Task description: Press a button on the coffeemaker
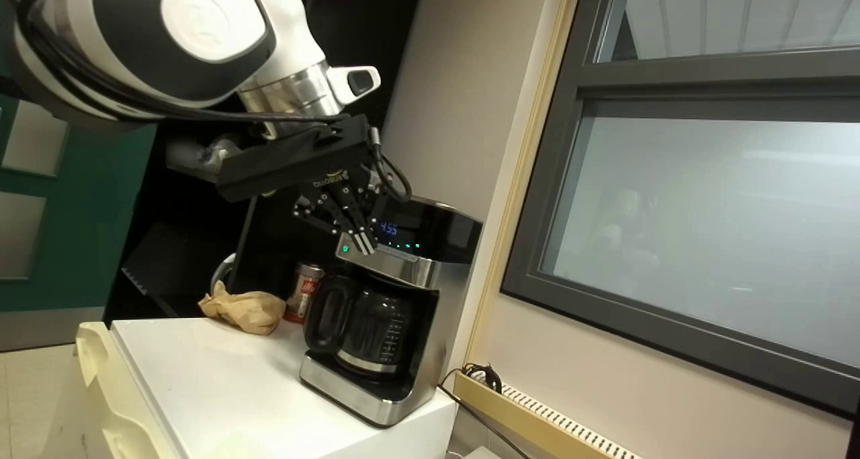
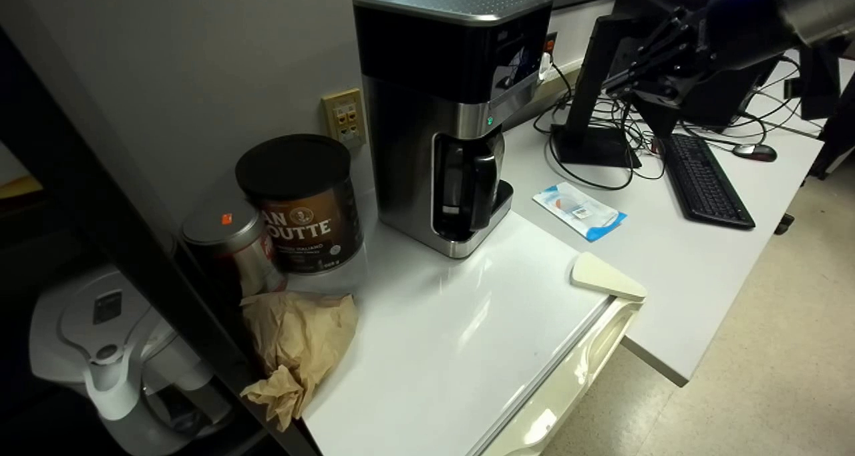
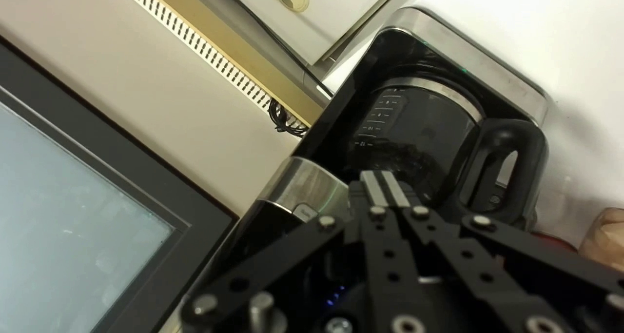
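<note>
On the white top (image 2: 434,376), close to the wall (image 2: 200,62), a tall black and silver coffee maker (image 2: 407,155). Stands up straight. Holds a dark glass pot (image 1: 376,335) inside, with a black handle (image 2: 484,192). Glows on the front with blue numbers (image 1: 389,228), a row of tiny green lights (image 1: 407,245) and one more green light (image 1: 345,248) nearer the corner.

In an exterior view, near the top, a big white and black robot arm (image 1: 289,35), stretched out, with a black pincer (image 1: 363,244) at the end. Points down at a slant, in front of the coffee maker but apart from it. Closed up, with both fingertips (image 3: 373,189) side by side and touching. In the wrist view, seen against the pot and the coffee maker's silver front.

On the same white top, a crumpled brown paper bag (image 2: 300,346), a small silver and red can (image 2: 240,259) just beside it, and a big brown tub (image 2: 304,232) with a black lid (image 2: 292,165). Past a black post (image 2: 190,319), a white jug (image 2: 110,396). On the desk (image 2: 681,309) next to it, a white and blue packet (image 2: 580,209), a black keyboard (image 2: 708,175) and a mouse (image 2: 755,152). In the wall, a big window (image 1: 672,230).
</note>
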`<state>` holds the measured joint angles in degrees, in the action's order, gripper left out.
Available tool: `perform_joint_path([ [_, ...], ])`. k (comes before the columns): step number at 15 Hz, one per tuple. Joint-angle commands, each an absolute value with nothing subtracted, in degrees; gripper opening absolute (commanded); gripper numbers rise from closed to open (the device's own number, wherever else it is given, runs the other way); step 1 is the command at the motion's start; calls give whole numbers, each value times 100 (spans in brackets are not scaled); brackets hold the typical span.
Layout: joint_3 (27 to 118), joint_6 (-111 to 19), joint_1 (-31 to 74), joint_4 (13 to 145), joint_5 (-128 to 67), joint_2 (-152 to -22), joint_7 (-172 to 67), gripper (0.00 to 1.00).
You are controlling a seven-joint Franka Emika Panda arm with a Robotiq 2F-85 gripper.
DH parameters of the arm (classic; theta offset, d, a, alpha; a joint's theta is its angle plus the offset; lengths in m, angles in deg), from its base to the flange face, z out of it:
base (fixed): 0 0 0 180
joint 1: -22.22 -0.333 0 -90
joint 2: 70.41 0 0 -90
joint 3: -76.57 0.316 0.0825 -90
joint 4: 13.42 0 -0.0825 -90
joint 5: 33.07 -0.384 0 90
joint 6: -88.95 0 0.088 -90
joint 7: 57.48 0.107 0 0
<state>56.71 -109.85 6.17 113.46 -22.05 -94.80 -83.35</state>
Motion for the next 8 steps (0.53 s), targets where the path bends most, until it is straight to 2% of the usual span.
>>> perform_joint_path([
  [1, 5507, -11326, 484, 11893, -2003, -9085, -8675, 0],
  [8, 5476, -11510, 474, 12205, -1935, -8845, -9142, 0],
])
